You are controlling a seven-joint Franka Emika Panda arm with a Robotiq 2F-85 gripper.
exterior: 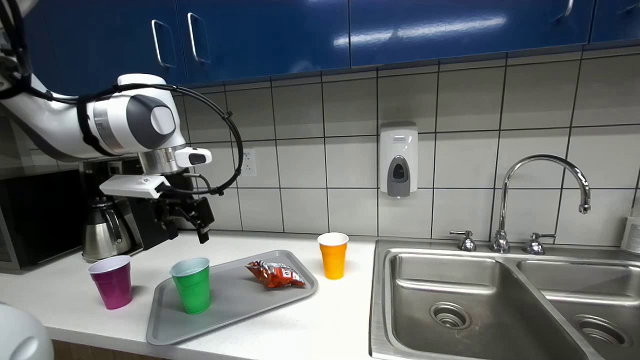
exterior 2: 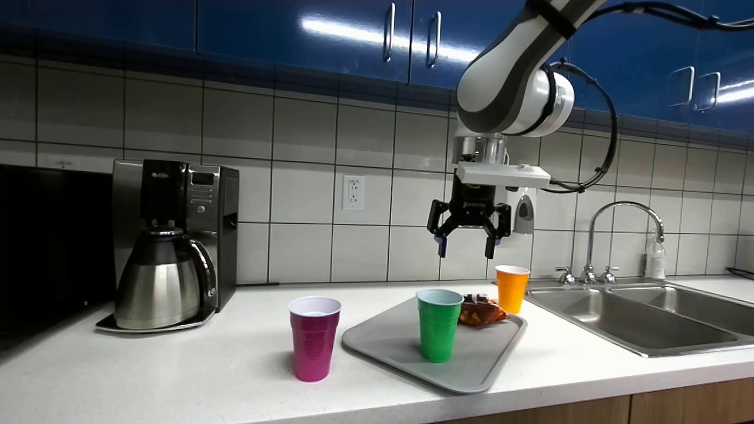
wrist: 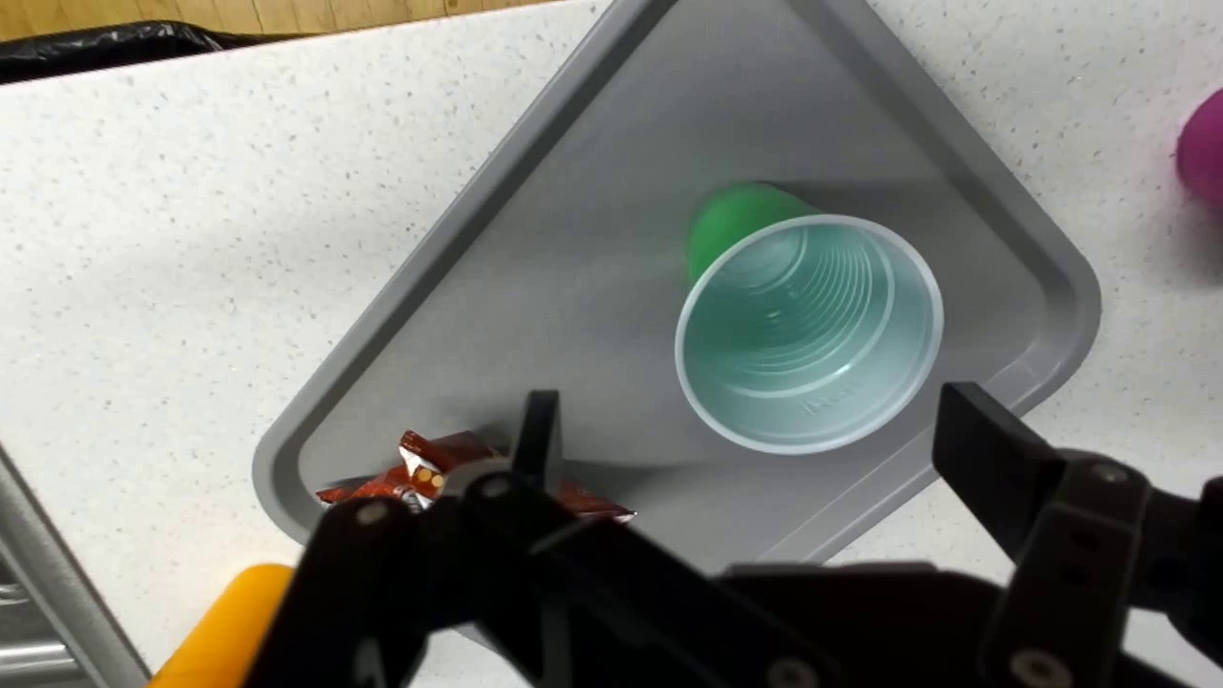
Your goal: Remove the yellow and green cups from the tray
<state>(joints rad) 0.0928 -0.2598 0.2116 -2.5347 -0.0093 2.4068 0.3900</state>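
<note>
The green plastic cup (exterior 2: pixel 439 330), ribbed inside, stood upright on the grey, round-cornered tray (exterior: pixel 240 301). The orange-yellow cup (exterior: pixel 334 260) stood upright just beside the tray, on the speckled surface (wrist: pixel 191 239). The wrist view cropped that cup and the purple cup (exterior 2: pixel 315 347); there the pincer (exterior 2: pixel 466 249), jaws wide apart, partly hid a crinkled red foil packet (exterior: pixel 277 276).

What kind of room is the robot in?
It looks like a kitchen, maybe a shared one like in an office. The clues are the double steel sink, the coffee maker and the blue cupboards up on the wall.
</note>
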